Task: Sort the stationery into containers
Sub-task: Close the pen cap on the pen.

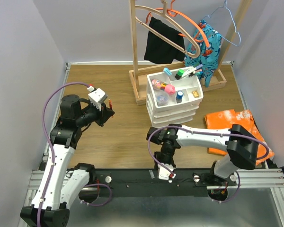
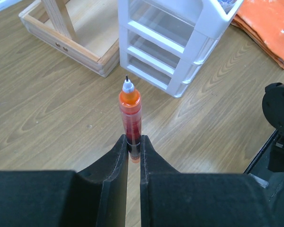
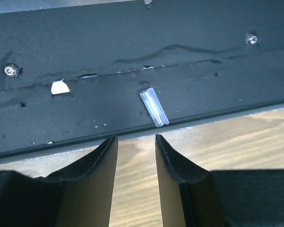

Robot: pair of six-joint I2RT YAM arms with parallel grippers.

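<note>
My left gripper [image 1: 108, 112] [image 2: 133, 142] is shut on a red pen [image 2: 130, 113] with an orange collar, its tip pointing upwards; the pen is held above the wooden table, left of the white drawer organiser. The organiser's top tray holds a pink-capped bottle [image 1: 169, 89], a small blue-capped bottle [image 1: 179, 96], a green-capped marker [image 1: 180, 74] and thin pens [image 1: 192, 71]. My right gripper [image 1: 163, 161] [image 3: 136, 138] is open and empty, low over the table's near edge. A clear pen cap [image 3: 154, 108] lies on the black base plate just beyond its fingers.
A wooden hanger rack [image 1: 137, 47] [image 2: 71, 42] with hung clothes stands behind the organiser. An orange cloth [image 1: 232, 123] [image 2: 270, 23] lies right of the organiser. The black base plate [image 1: 132, 182] runs along the near edge.
</note>
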